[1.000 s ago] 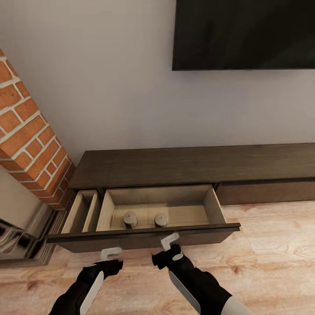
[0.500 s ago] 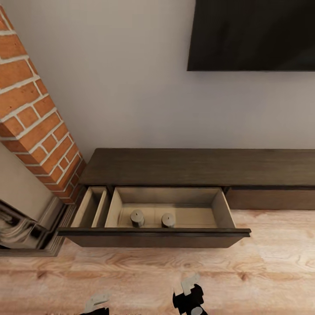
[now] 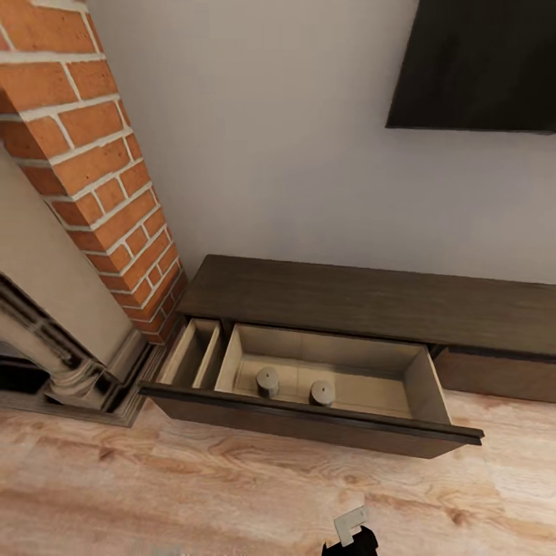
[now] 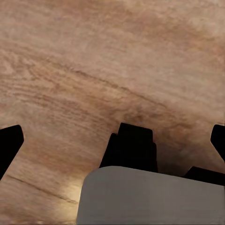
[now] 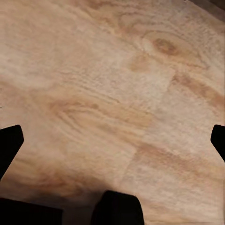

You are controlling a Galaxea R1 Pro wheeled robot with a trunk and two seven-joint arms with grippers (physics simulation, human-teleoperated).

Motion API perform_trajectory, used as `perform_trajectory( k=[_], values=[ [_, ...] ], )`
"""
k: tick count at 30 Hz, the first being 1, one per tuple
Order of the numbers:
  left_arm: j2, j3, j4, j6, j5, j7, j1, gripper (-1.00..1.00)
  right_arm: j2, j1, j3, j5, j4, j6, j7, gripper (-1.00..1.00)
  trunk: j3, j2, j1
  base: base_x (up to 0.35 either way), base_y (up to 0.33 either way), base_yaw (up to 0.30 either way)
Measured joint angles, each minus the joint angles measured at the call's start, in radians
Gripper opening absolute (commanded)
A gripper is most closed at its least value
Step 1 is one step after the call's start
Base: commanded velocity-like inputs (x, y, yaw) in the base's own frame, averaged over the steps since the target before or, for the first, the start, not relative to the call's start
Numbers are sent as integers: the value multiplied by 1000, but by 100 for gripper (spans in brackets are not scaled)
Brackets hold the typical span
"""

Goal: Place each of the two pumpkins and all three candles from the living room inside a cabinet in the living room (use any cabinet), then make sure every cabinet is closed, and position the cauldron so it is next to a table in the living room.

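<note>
The long dark-brown cabinet (image 3: 371, 297) stands against the wall with one wide drawer (image 3: 309, 426) pulled out. Two candles (image 3: 267, 381) (image 3: 322, 392), stubby and grey-brown, stand upright side by side on the drawer's pale floor, near its front. At the head view's lower edge, well short of the drawer, shows one pale finger (image 3: 351, 529) of my right gripper. Over bare wood floor my right gripper (image 5: 112, 140) is open and holds nothing. My left gripper (image 4: 112, 140) is also open and empty, above the floor and a grey and black part of the robot.
A narrow side compartment (image 3: 193, 355) lies open left of the candles. A red brick chimney (image 3: 100, 170) and grey fireplace base (image 3: 77, 371) stand left of the cabinet. A dark screen (image 3: 486, 62) hangs on the wall. Light wood floor (image 3: 193, 494) stretches before the drawer.
The view has pulled back from the cabinet and swung, so the fireplace looms larger. Both arms have dropped toward the picture's lower edge. The drawer and two candles stay as they were.
</note>
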Motion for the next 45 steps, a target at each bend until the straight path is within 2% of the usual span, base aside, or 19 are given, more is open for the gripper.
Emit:
perform_trajectory(
  k=[5, 7, 8, 9, 11, 12, 23, 29, 45],
  values=[
    [-1, 2, 42, -12, -4, -4, 0, 100, 4, 10, 0, -1, 24, -4, -1, 100, 0, 0, 0, 0, 0, 291],
    [-1, -1, 47, -13, -8, -7, 0, 100, 7, 47, 0, 1, 28, -38, -3, 100, 1, 0, 0, 0, 0, 275],
    [-1, -1, 49, -13, -8, -7, 0, 100, 7, 51, 0, 1, 29, -57, -5, 100, 2, 0, 0, 0, 0, 194],
    [0, -1, 75, -13, -9, -7, 0, 100, 2, 62, 0, 0, 33, -146, -7, 100, 3, 0, 0, 0, 0, 174],
    [5, -2, 87, -13, -9, -7, 0, 100, 2, 73, 0, 0, 35, -187, -9, 100, 5, 0, 0, 0, 0, 149],
    [15, -1, 109, -13, -8, -7, 0, 100, 3, 81, 0, 1, 36, -214, -8, 100, 7, 0, 0, 0, 0, 137],
    [16, -2, 180, -10, -5, -6, 1, 100, 0, 97, 0, 3, 32, -248, -8, 100, 23, 0, 0, 0, 0, 133],
    [16, -2, 185, -10, -5, -6, 2, 100, 2, 98, 0, 1, 34, -286, -9, 100, 32, 0, 0, 0, 0, 132],
    [16, -2, 185, -12, -5, -6, 2, 100, 9, 113, -2, 1, 39, -290, -7, 100, 56, 0, 0, 0, 0, 127]
  ],
)
